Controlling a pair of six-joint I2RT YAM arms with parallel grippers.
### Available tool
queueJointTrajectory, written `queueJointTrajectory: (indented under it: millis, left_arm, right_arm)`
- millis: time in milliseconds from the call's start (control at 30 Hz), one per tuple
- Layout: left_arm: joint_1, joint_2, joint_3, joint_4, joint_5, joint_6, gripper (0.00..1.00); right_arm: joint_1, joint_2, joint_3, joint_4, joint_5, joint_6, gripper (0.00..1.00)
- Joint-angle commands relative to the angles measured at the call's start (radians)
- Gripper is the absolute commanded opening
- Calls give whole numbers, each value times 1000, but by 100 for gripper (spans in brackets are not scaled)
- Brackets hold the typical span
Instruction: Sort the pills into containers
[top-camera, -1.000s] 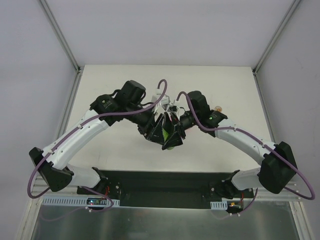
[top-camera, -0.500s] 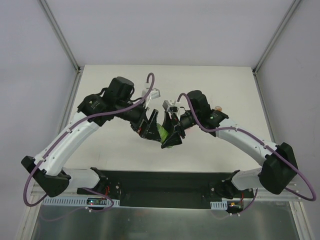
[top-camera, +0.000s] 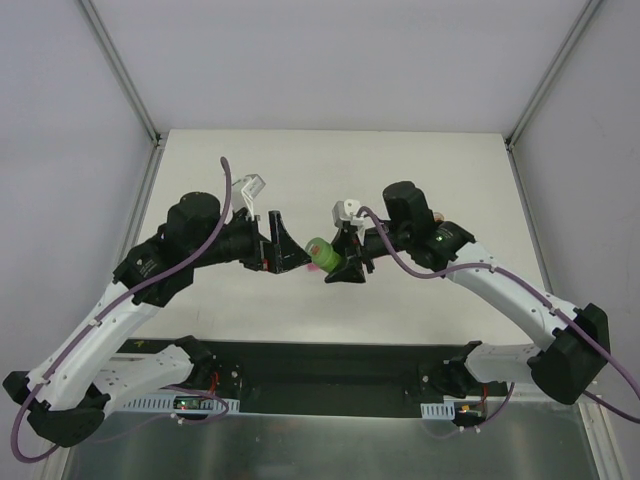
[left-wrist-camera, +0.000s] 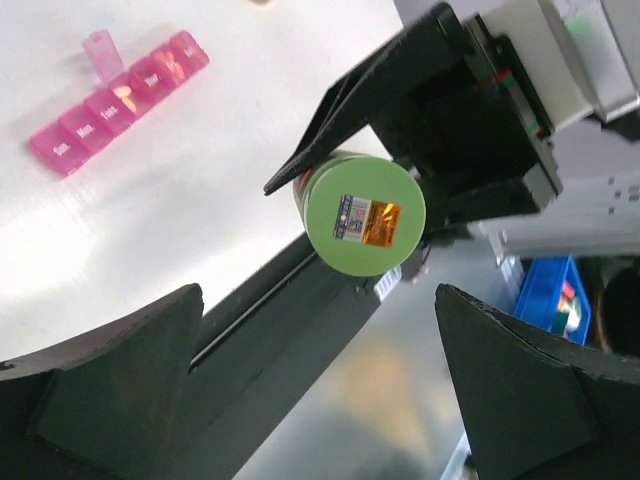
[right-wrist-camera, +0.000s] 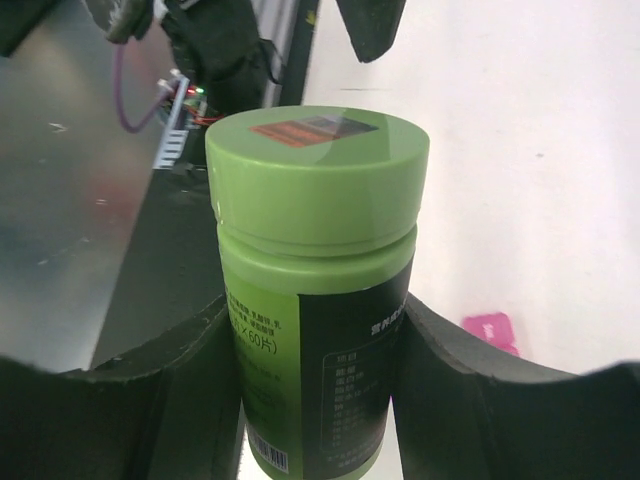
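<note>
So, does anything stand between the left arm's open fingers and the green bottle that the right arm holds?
Nothing visible does. The round green plastic pill bottle, gripped by the right fingers, points its closed cap at the open left fingers, with only air between. The pink plastic strip of compartments lies well aside.

Top cam: fixed, high, behind the bases (top-camera: 195, 360), looks down and forward over the whole table (top-camera: 420, 170); far, widest view. Left wrist cam: behind the left gripper (left-wrist-camera: 315, 400), own fingers (left-wrist-camera: 110, 390) in both lower corners, faces the bottle (left-wrist-camera: 362, 213) lid end-on, close; strip (left-wrist-camera: 120, 100) on the table, upper left. Right wrist cam: behind the right gripper (right-wrist-camera: 315, 400), looks along the bottle from very near, bottle fills mid-frame; left gripper tips at the top edge. Shared: bottle in all three views; table in all three; each wrist cam sees the opposite gripper; both wrist cams face each other
</note>
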Motion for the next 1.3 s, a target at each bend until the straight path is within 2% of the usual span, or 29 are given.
queueJointTrajectory:
  millis: [0, 100, 300, 600, 800, 833, 1100, 1267]
  left_arm:
    - [-34, -42, -110, 282, -198, -187, 99]
    - [-57, -19, -127, 379, -247, -250, 99]
    - [-86, 19, -110, 387, -310, -300, 97]
    - [-100, 104, -46, 267, -307, -325, 88]
    - [-109, 130, -24, 260, -296, -320, 77]
    - [-109, 133, -21, 258, -289, -317, 72]
    - [-120, 150, -13, 224, -272, -310, 70]
    - [-125, 151, -6, 200, -276, -290, 61]
  right_arm:
    - [11, -41, 46, 6, 138, -60, 8]
    - [11, -47, 41, 13, 191, -61, 8]
    - [16, -44, 41, 10, 233, -72, 9]
    - [21, -35, 44, 7, 244, -73, 8]
    - [22, -31, 44, 7, 240, -69, 8]
    - [24, -31, 43, 9, 240, -67, 8]
    - [21, -22, 47, 13, 236, -49, 8]
    - [21, -18, 49, 15, 231, -41, 8]
